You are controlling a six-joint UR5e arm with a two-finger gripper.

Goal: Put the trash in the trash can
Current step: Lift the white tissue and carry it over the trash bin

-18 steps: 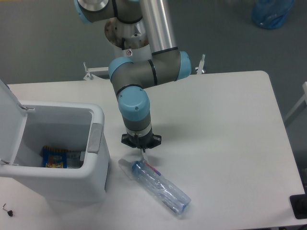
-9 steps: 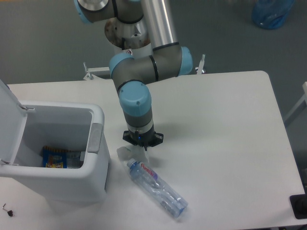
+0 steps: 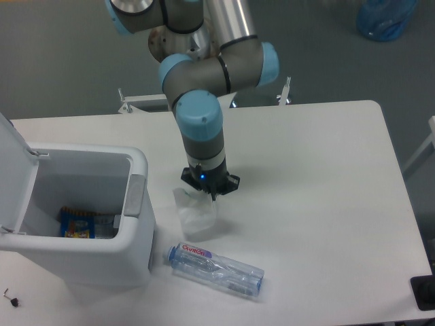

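Observation:
The clear plastic bottle (image 3: pixel 216 269) with its red-lettered white label lies on its side near the table's front edge, cap toward the trash can. The whitish translucent scrap (image 3: pixel 194 213) hangs just under my gripper (image 3: pixel 209 195), its top edge tucked up between the fingers, so the gripper looks shut on it. The dark fingertips show below the gripper body. The white trash can (image 3: pixel 136 204) stands at the left with its lid (image 3: pixel 12 170) swung open, a short way left of the gripper and scrap.
A blue and yellow snack packet (image 3: pixel 76 223) lies on the bottom of the trash can. The table's front edge runs just below the bottle. A blue bag (image 3: pixel 385 18) sits on the floor far back right.
The gripper has moved right and slightly up, and the scrap has gone with it. The bottle has swung from a diagonal lie to nearly level and shifted left.

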